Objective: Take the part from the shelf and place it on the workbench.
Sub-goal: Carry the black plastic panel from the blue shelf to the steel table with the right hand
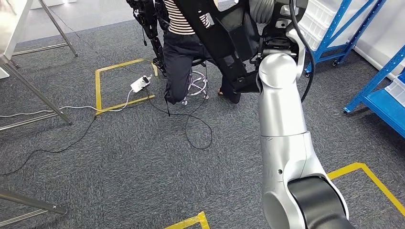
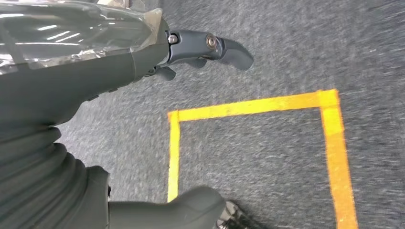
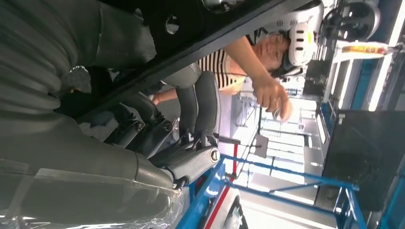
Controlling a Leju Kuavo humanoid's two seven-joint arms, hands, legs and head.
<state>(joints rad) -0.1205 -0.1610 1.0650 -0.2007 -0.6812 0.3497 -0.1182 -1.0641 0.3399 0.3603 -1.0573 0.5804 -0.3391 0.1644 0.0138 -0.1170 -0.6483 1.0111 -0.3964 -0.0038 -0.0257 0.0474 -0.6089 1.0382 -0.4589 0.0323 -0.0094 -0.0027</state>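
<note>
My right arm is raised, and its hand (image 1: 270, 45) grips a large black part (image 1: 224, 43) that slants up across the top of the head view. In the right wrist view the dark fingers (image 3: 191, 162) of my right hand (image 3: 157, 143) curl around the part's black bar (image 3: 210, 28). My left hand (image 2: 143, 62) hangs over grey carpet, its fingers (image 2: 224, 47) and thumb (image 2: 191, 210) apart with nothing between them.
A person in a striped top (image 1: 179, 19) sits on a chrome stool (image 1: 197, 81) just behind the part, one hand (image 3: 272, 95) raised. Blue shelving (image 1: 382, 100) stands at the right, metal table legs (image 1: 33, 90) at the left. Cables, a power strip (image 1: 140, 83) and yellow tape (image 2: 248, 107) lie on the carpet.
</note>
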